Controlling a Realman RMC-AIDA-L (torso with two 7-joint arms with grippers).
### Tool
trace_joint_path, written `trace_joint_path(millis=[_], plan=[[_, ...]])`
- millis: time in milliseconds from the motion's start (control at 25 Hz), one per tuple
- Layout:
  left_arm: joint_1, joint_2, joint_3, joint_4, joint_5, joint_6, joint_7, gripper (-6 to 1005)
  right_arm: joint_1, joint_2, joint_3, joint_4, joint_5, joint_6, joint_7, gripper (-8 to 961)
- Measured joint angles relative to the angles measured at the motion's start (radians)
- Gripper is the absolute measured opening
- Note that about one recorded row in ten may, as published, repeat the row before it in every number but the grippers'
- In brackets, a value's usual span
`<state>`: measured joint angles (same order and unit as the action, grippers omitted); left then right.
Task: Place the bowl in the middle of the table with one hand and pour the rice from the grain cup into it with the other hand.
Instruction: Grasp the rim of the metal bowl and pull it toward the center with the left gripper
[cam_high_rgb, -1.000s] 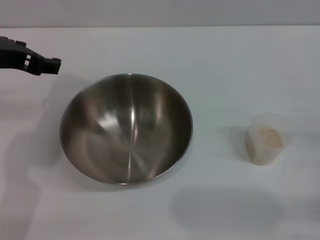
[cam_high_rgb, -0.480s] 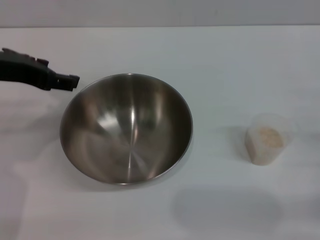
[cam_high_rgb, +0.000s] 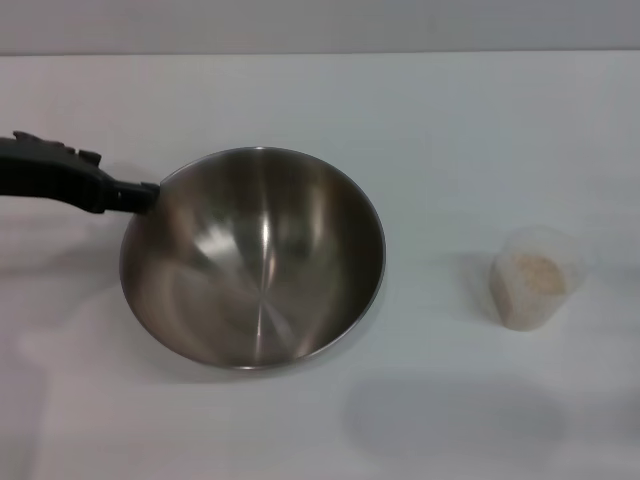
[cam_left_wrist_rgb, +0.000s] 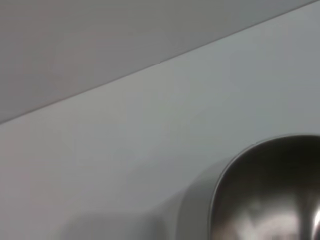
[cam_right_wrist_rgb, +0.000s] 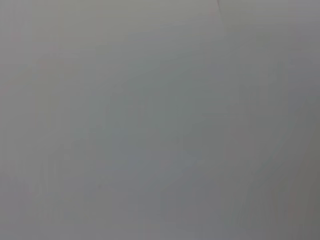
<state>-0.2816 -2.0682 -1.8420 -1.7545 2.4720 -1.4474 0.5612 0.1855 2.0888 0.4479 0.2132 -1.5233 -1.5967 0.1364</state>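
A: Left gripper (cam_high_rgb: 140, 195) in from the left edge, tip right at the far-left rim of the stainless-steel bowl (cam_high_rgb: 255, 255). No contact with the rim yet. Open or clamped? Cannot tell from the head view.

B: No help from the left wrist view either: just part of the bowl's (cam_left_wrist_rgb: 270, 195) rim and dark inside, white table (cam_left_wrist_rgb: 150, 125) around it.

A: Bowl upright on the table (cam_high_rgb: 450, 130), a little left of centre, empty inside.

B: Over on the right, well apart from the bowl: grain cup (cam_high_rgb: 535, 275), translucent, standing upright. Pale rice (cam_high_rgb: 530, 275) inside.

A: Right gripper nowhere in sight. Right wrist view nothing but a plain grey surface.
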Motion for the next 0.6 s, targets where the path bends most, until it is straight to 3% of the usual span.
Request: trace_joint_path(millis=[600], plan=[[0.002, 0.000, 0.058, 0.106, 0.000, 0.091, 0.023, 796, -0.009, 0.000, 0.000, 0.000, 0.000, 0.000, 0.000, 840]])
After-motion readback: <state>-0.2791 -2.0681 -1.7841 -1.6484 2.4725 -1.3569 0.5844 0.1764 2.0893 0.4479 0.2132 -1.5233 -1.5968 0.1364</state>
